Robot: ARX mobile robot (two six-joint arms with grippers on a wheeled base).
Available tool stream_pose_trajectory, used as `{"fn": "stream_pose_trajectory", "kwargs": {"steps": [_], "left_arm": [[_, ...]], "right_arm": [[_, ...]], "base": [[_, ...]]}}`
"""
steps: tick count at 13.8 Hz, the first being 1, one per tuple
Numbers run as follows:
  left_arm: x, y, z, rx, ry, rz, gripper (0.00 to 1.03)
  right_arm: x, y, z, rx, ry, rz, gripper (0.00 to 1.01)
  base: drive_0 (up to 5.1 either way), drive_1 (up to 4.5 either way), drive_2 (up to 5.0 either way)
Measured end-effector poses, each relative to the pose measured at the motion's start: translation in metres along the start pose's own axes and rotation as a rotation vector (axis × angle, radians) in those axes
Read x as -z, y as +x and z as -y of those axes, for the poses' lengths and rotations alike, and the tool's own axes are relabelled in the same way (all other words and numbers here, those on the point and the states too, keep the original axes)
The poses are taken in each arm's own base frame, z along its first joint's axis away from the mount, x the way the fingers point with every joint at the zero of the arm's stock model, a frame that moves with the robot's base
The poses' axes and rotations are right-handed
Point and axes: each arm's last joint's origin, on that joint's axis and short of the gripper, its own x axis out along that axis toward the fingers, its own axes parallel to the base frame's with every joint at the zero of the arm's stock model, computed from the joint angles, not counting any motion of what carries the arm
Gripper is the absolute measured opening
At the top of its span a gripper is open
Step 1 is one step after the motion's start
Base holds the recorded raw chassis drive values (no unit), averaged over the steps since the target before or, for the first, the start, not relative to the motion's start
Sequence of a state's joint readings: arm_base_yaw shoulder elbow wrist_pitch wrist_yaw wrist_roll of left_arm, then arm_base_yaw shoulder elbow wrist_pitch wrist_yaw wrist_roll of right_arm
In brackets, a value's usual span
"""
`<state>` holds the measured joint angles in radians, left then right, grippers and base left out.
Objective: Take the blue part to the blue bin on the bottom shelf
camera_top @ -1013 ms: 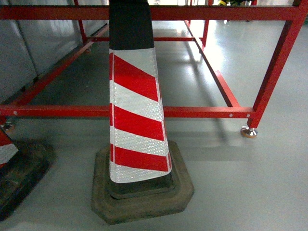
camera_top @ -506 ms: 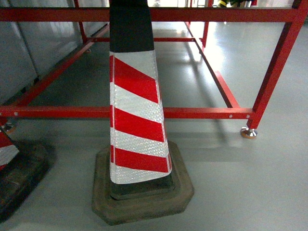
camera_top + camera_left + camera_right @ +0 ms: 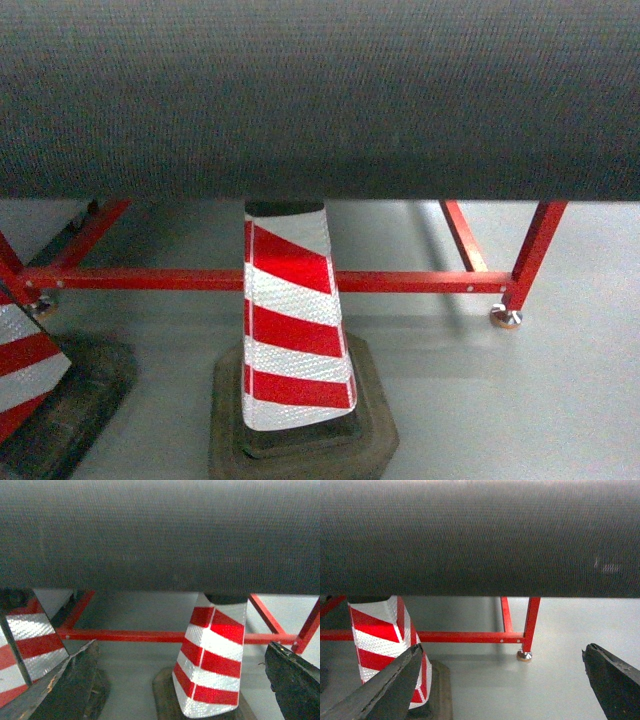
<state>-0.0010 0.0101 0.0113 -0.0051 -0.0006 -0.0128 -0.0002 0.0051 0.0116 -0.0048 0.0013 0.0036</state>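
Note:
The blue part, the blue bin and the bottom shelf are out of view in every frame. In the left wrist view my left gripper (image 3: 181, 646) is open wide, its dark fingers (image 3: 75, 680) at the lower corners with nothing between them. My right gripper (image 3: 502, 649) in the right wrist view is likewise open and empty, fingers (image 3: 615, 685) spread over the striped cone and grey floor. Neither gripper shows in the head view. A dark textured band (image 3: 320, 95) hides the upper half of all three views.
A red-and-white striped traffic cone (image 3: 292, 330) on a dark rubber base stands straight ahead on the grey floor. A second cone (image 3: 30, 365) stands at the left. Behind them runs a low red steel frame (image 3: 400, 281) with a metal foot (image 3: 505, 318).
A dark textured band now covers the top half of the head view. The cone and red frame sit lower and look smaller, and more of the left cone shows.

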Motion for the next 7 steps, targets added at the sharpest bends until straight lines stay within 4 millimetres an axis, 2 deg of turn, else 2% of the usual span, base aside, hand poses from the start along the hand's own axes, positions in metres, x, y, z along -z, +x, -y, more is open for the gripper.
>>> {"fn": "stream_pose_trajectory", "kwargs": {"steps": [7], "left_arm": [[0.0000,0.0000,0.0000,-0.001,0.002,0.000,0.98]], "right_arm": [[0.0000,0.0000,-0.0001,-0.002,-0.002,0.000,0.98]], "base": [[0.0,0.00,0.0]]}}
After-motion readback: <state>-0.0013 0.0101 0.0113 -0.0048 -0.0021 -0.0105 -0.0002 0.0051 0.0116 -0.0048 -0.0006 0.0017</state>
